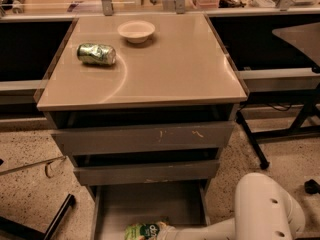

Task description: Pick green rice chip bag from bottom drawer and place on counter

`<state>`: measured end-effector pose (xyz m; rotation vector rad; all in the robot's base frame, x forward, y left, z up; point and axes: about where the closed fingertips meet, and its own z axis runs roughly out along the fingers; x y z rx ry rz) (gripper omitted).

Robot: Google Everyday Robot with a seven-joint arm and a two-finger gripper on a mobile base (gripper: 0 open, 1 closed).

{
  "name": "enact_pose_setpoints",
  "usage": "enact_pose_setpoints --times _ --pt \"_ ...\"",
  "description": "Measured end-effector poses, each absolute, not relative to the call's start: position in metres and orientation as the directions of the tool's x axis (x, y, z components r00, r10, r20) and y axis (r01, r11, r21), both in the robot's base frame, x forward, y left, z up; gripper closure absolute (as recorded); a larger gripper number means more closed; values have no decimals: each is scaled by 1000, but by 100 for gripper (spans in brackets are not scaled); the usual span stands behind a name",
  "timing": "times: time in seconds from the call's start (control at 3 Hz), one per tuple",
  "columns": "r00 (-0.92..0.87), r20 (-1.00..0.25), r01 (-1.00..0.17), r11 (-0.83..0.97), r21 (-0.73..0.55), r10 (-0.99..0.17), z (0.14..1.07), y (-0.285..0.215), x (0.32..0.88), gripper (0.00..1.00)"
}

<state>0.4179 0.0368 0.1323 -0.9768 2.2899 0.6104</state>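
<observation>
Arm [216,228] horiz., gripper [161,232] at green rice chip bag [144,231], bottom drawer [150,203]

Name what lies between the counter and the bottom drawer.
In the camera view, two grey drawers lie there: the top drawer and the middle drawer. The pincer is down in the bottom drawer, beside the green rice chip bag.
</observation>
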Motion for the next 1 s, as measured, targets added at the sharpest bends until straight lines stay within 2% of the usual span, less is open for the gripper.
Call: enact_pose_setpoints --times 0.33,0.67,1.0 --pt "-562 -657 -761 626 173 -502 148 35 420 87" --pt "-523 -700 -786 593 174 -487 211 35 420 100" --pt "-454 -768 -796 593 123 -450 304 26 423 100"
